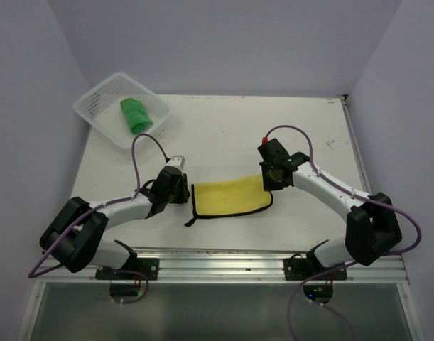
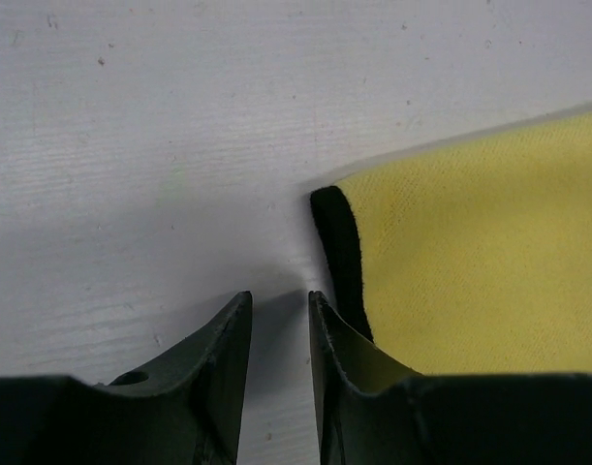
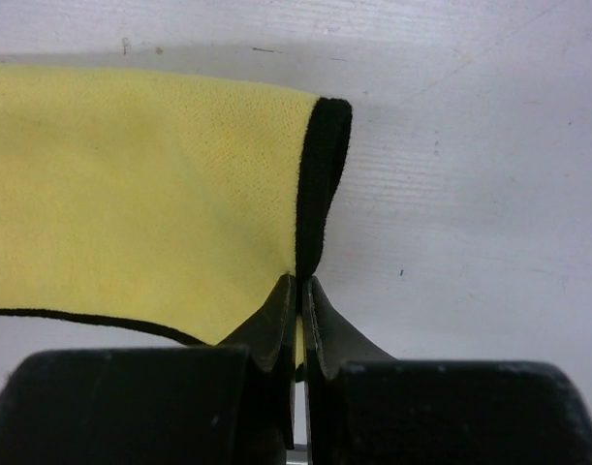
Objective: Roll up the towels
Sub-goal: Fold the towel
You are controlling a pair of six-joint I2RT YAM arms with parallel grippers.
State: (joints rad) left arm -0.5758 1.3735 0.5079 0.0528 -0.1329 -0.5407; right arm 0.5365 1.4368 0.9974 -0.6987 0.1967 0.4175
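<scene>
The yellow towel (image 1: pixel 231 195) lies flat near the table's front, its black edge showing at both ends. My right gripper (image 1: pixel 268 185) is shut on its right edge; the right wrist view shows the jaws (image 3: pixel 298 283) pinching the black-edged fold of the yellow towel (image 3: pixel 131 194). My left gripper (image 1: pixel 187 190) sits low at the cloth's left end. It is open by a narrow gap (image 2: pixel 278 298) with only bare table between the fingers, and the yellow towel (image 2: pixel 489 262) lies just right of the right finger. The green towel (image 1: pixel 136 115) lies rolled in the basket.
A white mesh basket (image 1: pixel 99 105) stands at the back left corner of the table. A metal rail (image 1: pixel 224 259) runs along the near edge between the two arm bases. Grey walls close in the back and sides.
</scene>
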